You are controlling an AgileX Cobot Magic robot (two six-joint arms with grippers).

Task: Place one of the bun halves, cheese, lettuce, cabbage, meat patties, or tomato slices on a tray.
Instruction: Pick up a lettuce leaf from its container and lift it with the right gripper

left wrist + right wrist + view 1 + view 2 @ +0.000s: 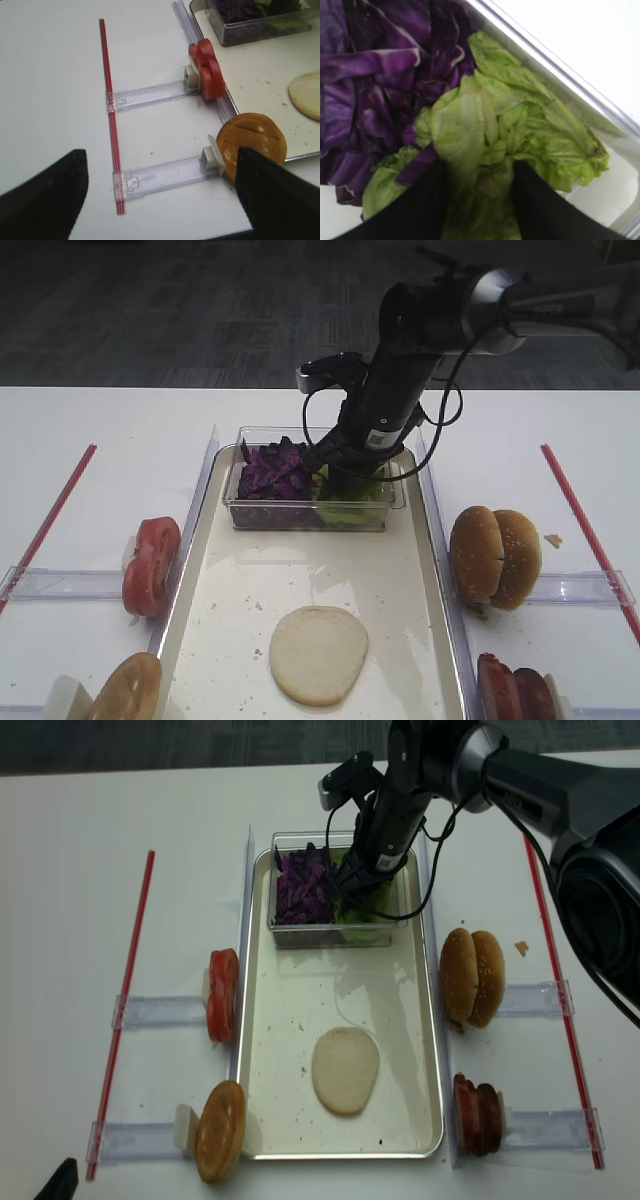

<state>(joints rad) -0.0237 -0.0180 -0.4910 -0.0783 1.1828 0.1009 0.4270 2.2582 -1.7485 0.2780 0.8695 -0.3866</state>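
right gripper (479, 200) reaching into the clear tub (262, 513) for lettuce (510, 140)

the right arm is down in the tub at the far end of the tray (405, 640), its two dark fingers (420, 205) pressed into the green leaves with a fold of lettuce between them; the jaws are part-closed around the leaf, though a firm grip cannot be told yet. purple cabbage (370, 80) lies just beside, touching the lettuce on its left. this looks like the pick step: next the jaws would need to pinch fully, lift straight up clear of the tub wall without dragging cabbage along, then carry the leaf to the pale bun disc (318, 654) lying on the tray. the left gripper (160, 200) hovers with fingers spread wide, holding nothing, over the table near the plain bun half (255, 142) and tomato slices (206, 70).
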